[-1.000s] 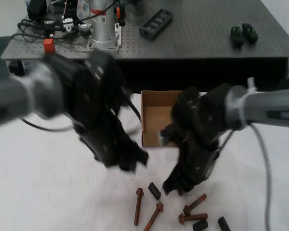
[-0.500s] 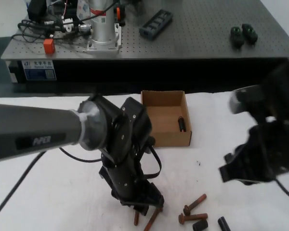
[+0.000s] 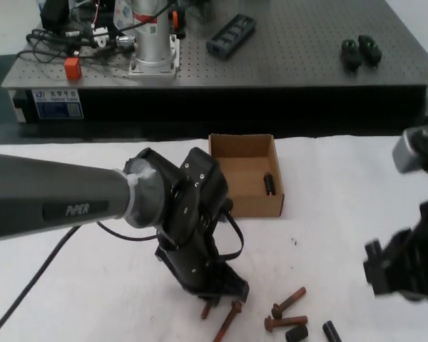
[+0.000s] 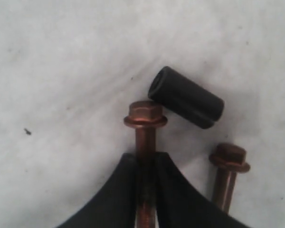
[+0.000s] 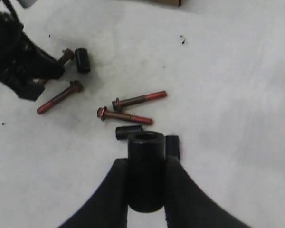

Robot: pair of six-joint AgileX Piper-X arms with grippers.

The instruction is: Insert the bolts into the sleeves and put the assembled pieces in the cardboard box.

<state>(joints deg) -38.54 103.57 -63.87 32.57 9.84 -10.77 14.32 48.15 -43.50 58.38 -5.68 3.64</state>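
In the left wrist view my left gripper [image 4: 146, 159] is shut on the shaft of a copper bolt [image 4: 145, 114], low over the white cloth. A black sleeve [image 4: 185, 97] lies just past the bolt's head, and a second bolt [image 4: 228, 164] lies beside the fingers. The high view shows the left gripper [image 3: 217, 296] down among the loose bolts [image 3: 289, 301]. My right gripper [image 5: 146, 161] is shut on an upright black sleeve [image 5: 145, 142], held above the cloth near the right edge [image 3: 406, 263]. The cardboard box [image 3: 232, 206] holds one dark piece [image 3: 269, 183].
Under the right gripper lie loose bolts [image 5: 125, 116] and sleeves [image 5: 129, 131] on the cloth. The left gripper [image 5: 23, 66] stands among them with another sleeve [image 5: 82, 60] next to it. A dark perforated bench [image 3: 307, 50] with cables and fixtures rises behind the box.
Both arms left the box area. The left arm dropped onto the bolts and closed on one. The right arm swung out to the right edge with its sleeve.
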